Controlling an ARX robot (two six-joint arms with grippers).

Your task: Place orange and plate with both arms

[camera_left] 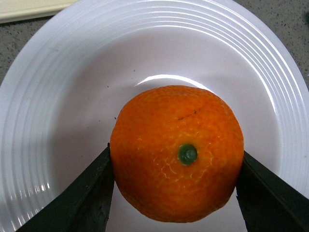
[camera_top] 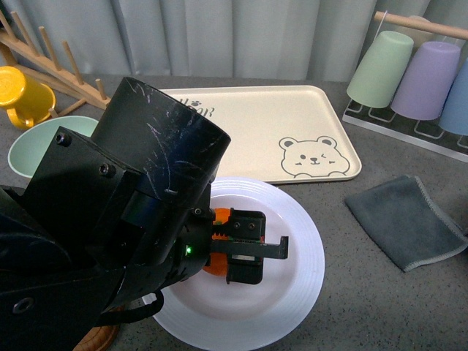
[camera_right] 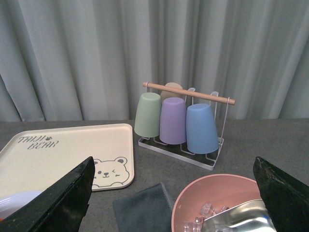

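The orange (camera_left: 177, 152), bright with a green stem dot, sits between my left gripper's two black fingers (camera_left: 87, 193), just over the middle of the white ridged plate (camera_left: 63, 72). In the front view my left gripper (camera_top: 241, 245) is over the plate (camera_top: 292, 292) at the table's front centre, and only a sliver of orange (camera_top: 219, 216) shows behind its body. My right gripper (camera_right: 174, 193) is open and empty, held above the table; its arm does not show in the front view.
A beige bear tray (camera_top: 278, 124) lies behind the plate. A grey cloth (camera_top: 406, 219) lies to the right. A cup rack (camera_top: 424, 73) stands back right. A pale green bowl (camera_top: 36, 150) and yellow mug (camera_top: 25, 91) stand back left. A pink bowl (camera_right: 222, 200) holding ice and a metal scoop is below my right gripper.
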